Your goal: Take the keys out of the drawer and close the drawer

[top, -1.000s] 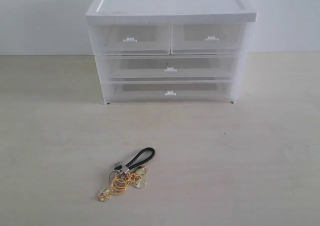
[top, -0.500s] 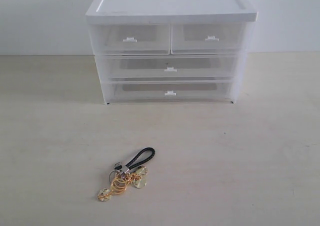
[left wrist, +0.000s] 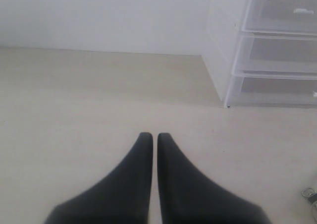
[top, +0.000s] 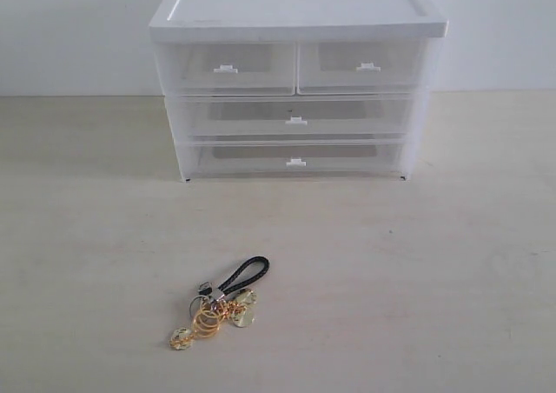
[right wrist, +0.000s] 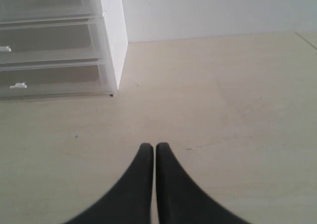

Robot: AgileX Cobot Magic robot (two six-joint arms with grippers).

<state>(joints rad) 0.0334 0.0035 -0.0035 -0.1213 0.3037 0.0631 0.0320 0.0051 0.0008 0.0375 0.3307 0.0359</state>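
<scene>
The left claw (left wrist: 154,137) and right claw (right wrist: 150,147) hang above the pale bench (top: 417,271), each pinched together and holding nothing. The keys (top: 217,310) lie on the bench, well apart from the white drawer unit (top: 295,10) behind, whose upper-left drawer (top: 228,68) sits flush.

Bright, flat light; left end effector (left wrist: 154,136) looks soft-edged, perhaps defocused.
</scene>
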